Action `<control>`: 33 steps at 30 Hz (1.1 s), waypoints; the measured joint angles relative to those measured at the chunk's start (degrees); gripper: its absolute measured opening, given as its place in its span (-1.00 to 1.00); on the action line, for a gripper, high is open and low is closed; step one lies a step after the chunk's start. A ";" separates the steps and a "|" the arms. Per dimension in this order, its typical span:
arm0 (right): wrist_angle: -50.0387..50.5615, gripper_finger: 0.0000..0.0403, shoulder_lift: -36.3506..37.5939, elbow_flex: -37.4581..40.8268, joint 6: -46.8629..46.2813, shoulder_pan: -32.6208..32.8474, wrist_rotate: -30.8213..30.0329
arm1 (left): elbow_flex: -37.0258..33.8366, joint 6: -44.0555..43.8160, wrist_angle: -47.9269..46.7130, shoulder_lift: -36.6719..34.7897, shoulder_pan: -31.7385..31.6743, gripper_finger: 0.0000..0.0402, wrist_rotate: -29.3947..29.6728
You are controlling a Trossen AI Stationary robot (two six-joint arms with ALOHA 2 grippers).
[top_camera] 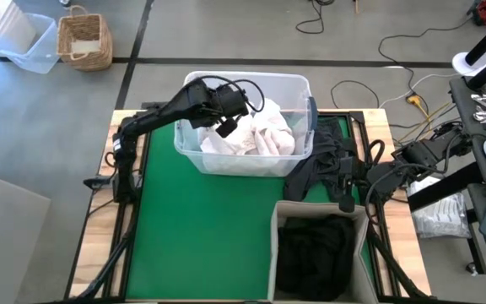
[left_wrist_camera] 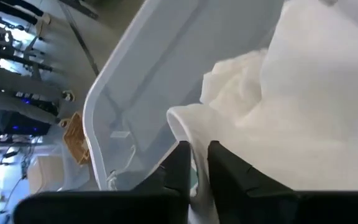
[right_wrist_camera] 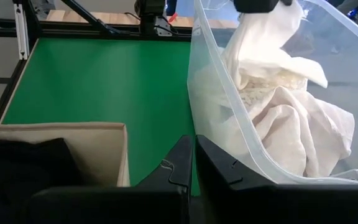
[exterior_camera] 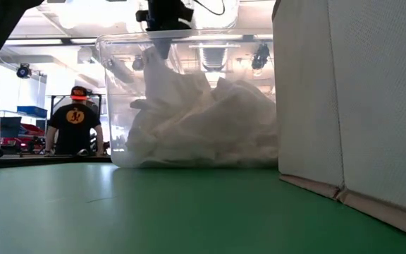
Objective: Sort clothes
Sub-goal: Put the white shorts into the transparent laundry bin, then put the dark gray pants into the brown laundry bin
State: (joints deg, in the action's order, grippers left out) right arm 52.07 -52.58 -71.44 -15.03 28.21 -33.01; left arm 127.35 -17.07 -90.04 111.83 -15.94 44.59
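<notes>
The left gripper's (left_wrist_camera: 194, 163) fingers hang over the clear tub, nearly closed, a fold of white cloth (left_wrist_camera: 185, 121) between the tips; whether they still pinch it or are letting go I cannot tell. The right gripper's (right_wrist_camera: 190, 163) fingers are closed on nothing, waiting beside the tub.

On the green worktop (top_camera: 201, 219), the clear tub (top_camera: 194, 156) holds the pale clothes (top_camera: 264, 135); the beige fabric box (top_camera: 274, 245) holds dark clothes (top_camera: 315, 249), with another dark garment (top_camera: 315, 165) between the two containers.

To drop well, I judge the fingers should open fully above the pile, then lift straight up so no cloth trails over the rim.
</notes>
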 joint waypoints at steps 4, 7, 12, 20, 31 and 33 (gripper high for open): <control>0.00 -0.94 0.00 0.00 0.00 0.00 0.00 | -3.13 -0.75 0.04 0.00 -0.47 -0.64 -0.17; 0.02 -0.94 0.00 0.00 0.00 0.00 0.00 | -4.74 -1.03 0.02 -0.01 -0.76 -0.49 -0.12; 0.02 -0.94 0.00 0.00 0.02 0.00 0.00 | -6.21 -0.89 0.01 0.00 -0.84 -0.21 -0.23; 0.02 -0.94 -0.02 0.00 0.02 0.00 0.00 | -4.21 2.57 1.20 -0.07 -0.86 0.11 -10.61; -0.02 -0.94 -0.02 0.63 0.02 0.00 -0.02 | 2.94 4.84 3.41 -0.04 -0.83 0.22 -19.05; 0.02 -0.94 -0.02 0.70 -0.63 0.02 0.00 | 5.17 5.84 3.47 -0.04 -0.54 0.22 -19.10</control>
State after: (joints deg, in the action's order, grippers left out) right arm 52.09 -52.60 -70.74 -15.66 28.23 -33.01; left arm 132.52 -11.24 -86.57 111.79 -16.48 25.50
